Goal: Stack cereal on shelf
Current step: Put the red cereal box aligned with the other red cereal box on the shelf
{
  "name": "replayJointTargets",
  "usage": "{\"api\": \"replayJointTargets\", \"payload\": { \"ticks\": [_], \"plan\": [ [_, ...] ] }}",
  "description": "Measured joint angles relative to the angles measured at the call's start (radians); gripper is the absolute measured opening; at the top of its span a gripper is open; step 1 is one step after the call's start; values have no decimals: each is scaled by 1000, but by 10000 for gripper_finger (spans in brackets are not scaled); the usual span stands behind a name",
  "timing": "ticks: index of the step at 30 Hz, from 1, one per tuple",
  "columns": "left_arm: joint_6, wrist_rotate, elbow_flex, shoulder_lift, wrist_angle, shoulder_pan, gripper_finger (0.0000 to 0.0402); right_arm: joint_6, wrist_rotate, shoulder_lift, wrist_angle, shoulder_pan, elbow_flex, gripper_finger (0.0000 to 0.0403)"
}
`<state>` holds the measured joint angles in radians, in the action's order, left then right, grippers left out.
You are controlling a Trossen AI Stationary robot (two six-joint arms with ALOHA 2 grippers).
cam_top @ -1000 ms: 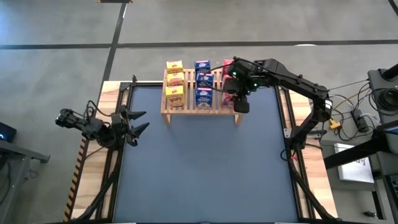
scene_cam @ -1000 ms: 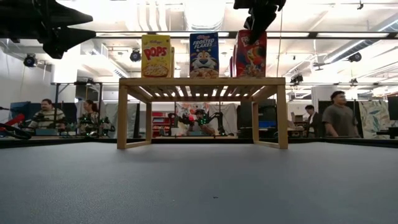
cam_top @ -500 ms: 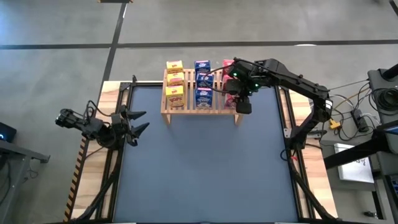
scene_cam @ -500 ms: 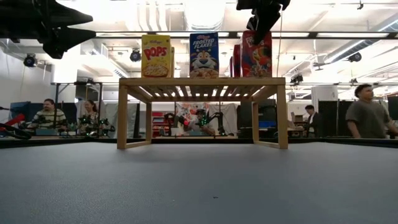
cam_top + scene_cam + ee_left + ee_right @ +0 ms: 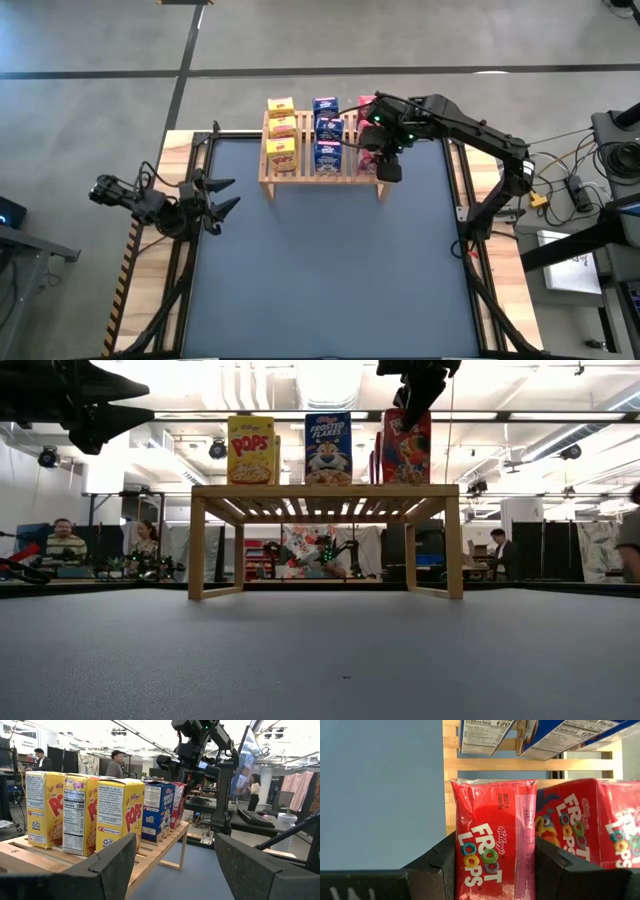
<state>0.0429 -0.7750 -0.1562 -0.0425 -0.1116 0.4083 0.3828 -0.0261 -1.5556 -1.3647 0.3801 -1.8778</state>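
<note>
You're nearly done: yellow Pops and blue Frosted Flakes rows stand on the shelf point(image 5: 322, 172) at twelve o'clock, your right end effector point(image 5: 495, 870) pinches a Froot Loops box point(image 5: 495, 835) over its right end, left end effector point(image 5: 222, 198) idles spread at nine o'clock.

Red boxes mostly hidden under the right arm

From above, we see only slivers of the small red cardboard cereal boxes point(image 5: 367, 150) beneath the dark right gripper point(image 5: 385, 160) (their count is unclear), and the low view crops that gripper at the top edge.
</note>
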Motion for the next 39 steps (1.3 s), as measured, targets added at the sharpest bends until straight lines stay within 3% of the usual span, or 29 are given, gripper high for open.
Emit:
{"api": "replayJointTargets", "payload": {
  "ticks": [26, 39],
  "plan": [
    [0, 0, 0, 0, 0, 0, 254, -9, -25, -18, 8, 16, 0, 169],
    [0, 0, 0, 0, 0, 0, 254, -16, -26, -21, -18, 16, 1, 252]
  ]
}}
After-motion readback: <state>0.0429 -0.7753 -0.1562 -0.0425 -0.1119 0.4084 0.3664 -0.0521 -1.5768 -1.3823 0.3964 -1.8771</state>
